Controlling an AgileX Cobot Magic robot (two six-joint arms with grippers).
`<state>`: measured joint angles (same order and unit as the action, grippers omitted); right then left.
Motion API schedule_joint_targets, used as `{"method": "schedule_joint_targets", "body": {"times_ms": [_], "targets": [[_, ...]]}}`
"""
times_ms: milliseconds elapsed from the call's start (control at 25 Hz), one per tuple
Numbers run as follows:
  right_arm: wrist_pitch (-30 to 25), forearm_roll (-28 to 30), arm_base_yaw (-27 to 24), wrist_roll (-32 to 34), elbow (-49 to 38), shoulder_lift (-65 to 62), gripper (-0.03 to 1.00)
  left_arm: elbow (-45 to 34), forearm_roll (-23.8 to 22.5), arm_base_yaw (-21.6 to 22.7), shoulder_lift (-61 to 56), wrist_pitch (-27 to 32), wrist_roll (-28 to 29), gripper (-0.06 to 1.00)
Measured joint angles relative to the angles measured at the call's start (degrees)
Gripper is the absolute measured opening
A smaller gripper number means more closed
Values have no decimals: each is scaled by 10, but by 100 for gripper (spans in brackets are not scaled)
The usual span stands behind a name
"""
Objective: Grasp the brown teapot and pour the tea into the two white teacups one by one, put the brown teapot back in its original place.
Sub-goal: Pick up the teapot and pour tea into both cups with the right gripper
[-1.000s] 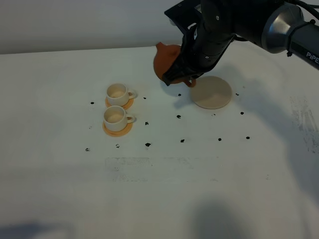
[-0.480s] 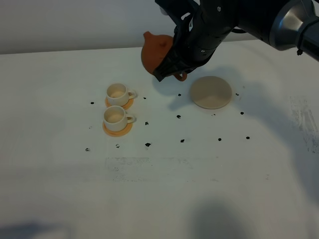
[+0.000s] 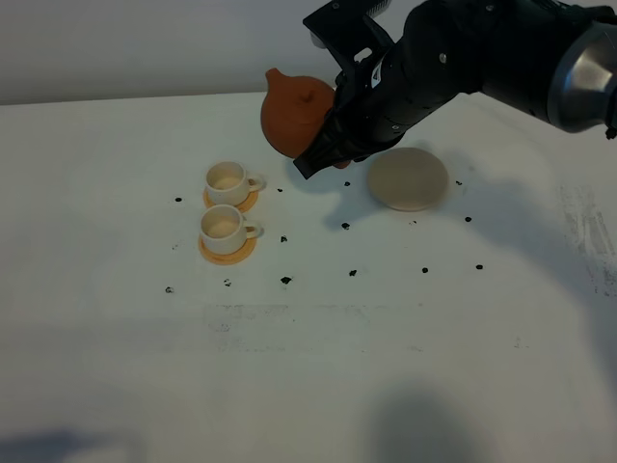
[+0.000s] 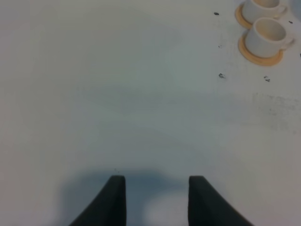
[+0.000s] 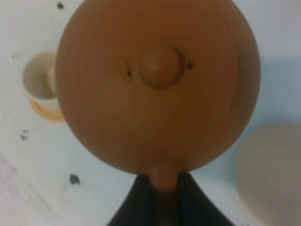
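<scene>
The brown teapot point(image 3: 292, 112) hangs in the air, left of the pale cream coaster point(image 3: 409, 178) and up-right of the cups. My right gripper point(image 3: 335, 143) is shut on its handle; in the right wrist view the teapot point(image 5: 157, 84) fills the frame, with the fingers point(image 5: 140, 202) pinching the handle stub. The two white teacups point(image 3: 228, 181) point(image 3: 224, 228) stand upright on orange-tan coasters at centre left. One cup point(image 5: 38, 75) peeks out beside the pot. My left gripper point(image 4: 156, 200) hovers over bare table with its fingers apart, holding nothing, and the cups point(image 4: 268, 36) are far from it.
Small black specks point(image 3: 285, 280) dot the white table point(image 3: 318, 367) between the cups and the cream coaster point(image 5: 273, 169). The right arm's dark bulk point(image 3: 482, 48) reaches in from the upper right. A white wall rises behind the table's far edge.
The right gripper has carried the teapot up and to the left, away from the cream coaster and closer to the cups. The left gripper has not moved.
</scene>
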<state>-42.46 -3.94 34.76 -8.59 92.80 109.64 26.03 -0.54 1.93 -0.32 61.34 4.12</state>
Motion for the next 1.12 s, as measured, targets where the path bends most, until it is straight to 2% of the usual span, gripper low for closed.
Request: {"method": "schedule_joint_targets", "body": {"times_ms": [280, 840, 1120], "targets": [[61, 73, 17, -1, -37, -5, 9, 0, 0, 0, 0, 0, 0, 31], [63, 148, 29, 0, -48, 26, 9, 0, 0, 0, 0, 0, 0, 31], [57, 175, 73, 0, -48, 26, 9, 0, 0, 0, 0, 0, 0, 31]]}}
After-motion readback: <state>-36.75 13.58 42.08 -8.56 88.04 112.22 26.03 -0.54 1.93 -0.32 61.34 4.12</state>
